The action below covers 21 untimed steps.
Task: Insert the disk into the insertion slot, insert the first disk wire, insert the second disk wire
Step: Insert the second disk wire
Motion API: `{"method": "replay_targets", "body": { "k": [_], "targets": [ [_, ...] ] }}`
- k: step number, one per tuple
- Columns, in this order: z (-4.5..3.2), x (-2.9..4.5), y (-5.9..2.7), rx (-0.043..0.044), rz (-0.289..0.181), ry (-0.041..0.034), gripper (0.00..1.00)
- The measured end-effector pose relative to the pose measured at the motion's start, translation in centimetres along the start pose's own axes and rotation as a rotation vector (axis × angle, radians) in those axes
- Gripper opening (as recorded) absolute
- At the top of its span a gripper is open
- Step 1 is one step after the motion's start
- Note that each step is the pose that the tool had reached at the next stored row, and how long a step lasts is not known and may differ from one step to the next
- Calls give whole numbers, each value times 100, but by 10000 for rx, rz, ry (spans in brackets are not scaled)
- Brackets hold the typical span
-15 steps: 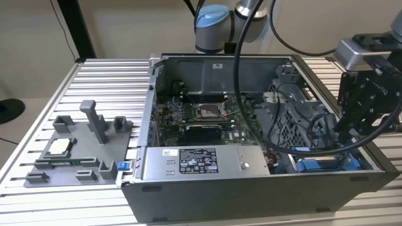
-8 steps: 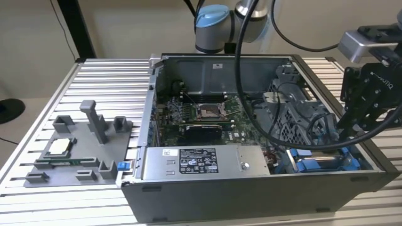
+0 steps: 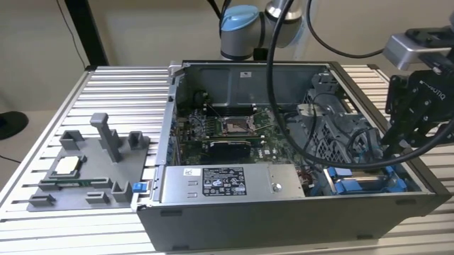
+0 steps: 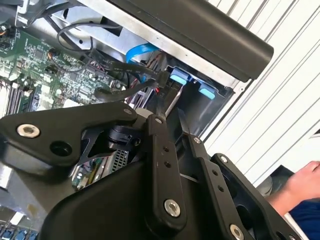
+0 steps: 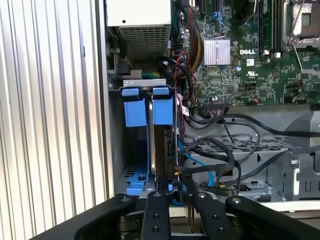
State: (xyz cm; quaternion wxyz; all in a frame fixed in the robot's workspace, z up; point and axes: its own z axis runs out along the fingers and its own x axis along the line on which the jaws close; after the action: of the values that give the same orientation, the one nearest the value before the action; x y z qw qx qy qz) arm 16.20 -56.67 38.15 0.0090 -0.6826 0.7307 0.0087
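The insertion slot (image 5: pixel 134 112), a grey metal bay with blue trim, sits in the corner of the open computer case; it also appears in the exterior view (image 3: pixel 362 183). The disk (image 5: pixel 165 145) stands edge-on inside one bay of the slot. My gripper (image 5: pixel 175 192) hangs just over the disk's end, in the exterior view (image 3: pixel 388 151) at the case's right side. In the second wrist view my gripper (image 4: pixel 167 100) appears shut on the black plug of a disk wire (image 4: pixel 162 77), with black leads trailing off. A blue cable (image 5: pixel 200 162) curls beside it.
The grey power supply box (image 3: pixel 227 183) lies along the case's near wall. The motherboard (image 3: pixel 234 130) fills the case floor, with loose black cables (image 5: pixel 235 145) over the perforated cage. A grey parts fixture (image 3: pixel 85 170) sits on the table at the exterior view's left. A person's hand (image 4: pixel 305 185) is beside the table.
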Motion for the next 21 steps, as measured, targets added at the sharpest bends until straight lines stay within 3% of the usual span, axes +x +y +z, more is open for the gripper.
{"method": "replay_targets", "body": {
  "k": [4,21],
  "targets": [
    [1,-2,-23,-57,1,17,0],
    [2,-2,-32,-53,2,113,0]
  ]
}}
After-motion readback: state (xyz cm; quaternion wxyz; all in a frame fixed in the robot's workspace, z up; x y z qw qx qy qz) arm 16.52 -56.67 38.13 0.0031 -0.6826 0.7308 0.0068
